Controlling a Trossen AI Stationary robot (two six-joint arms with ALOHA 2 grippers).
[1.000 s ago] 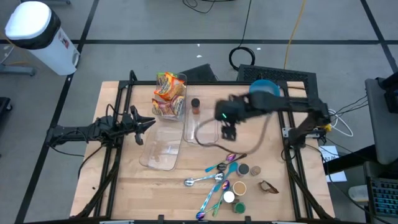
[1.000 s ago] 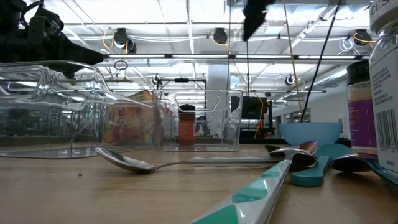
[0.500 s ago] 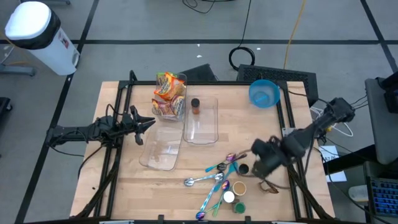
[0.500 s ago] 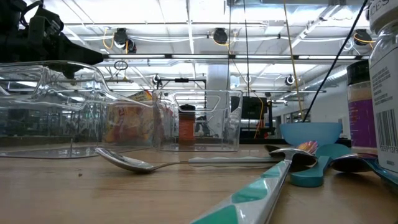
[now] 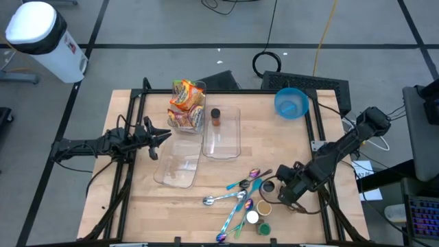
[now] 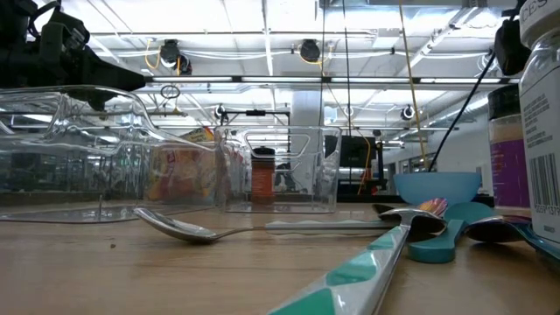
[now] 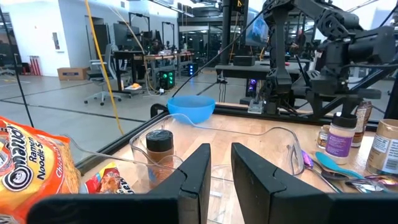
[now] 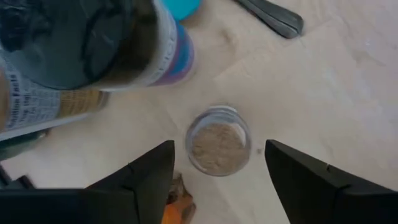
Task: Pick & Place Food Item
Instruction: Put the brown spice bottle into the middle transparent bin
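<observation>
The table [image 5: 288, 147] is pale, matt wood with visible grain. At its twelve o'clock side stand clear, glossy plastic bins [image 6: 280, 171] beside crinkly, shiny noodle packets [image 5: 186, 103]. Polished metal spoons [image 6: 188, 229] gleam toward five o'clock.

A metal spoon [image 6: 188, 229] lay on the wooden table [image 6: 131, 280] in the near foreground, with a teal-patterned spoon handle [image 6: 367, 267] angled to its right. Farther back stood clear plastic containers [image 6: 280, 171], one holding a black-capped spice jar [image 6: 262, 179]. A blue bowl [image 6: 436, 185] sat to the right, and a labelled bottle [image 6: 535, 131] filled the right edge.
</observation>
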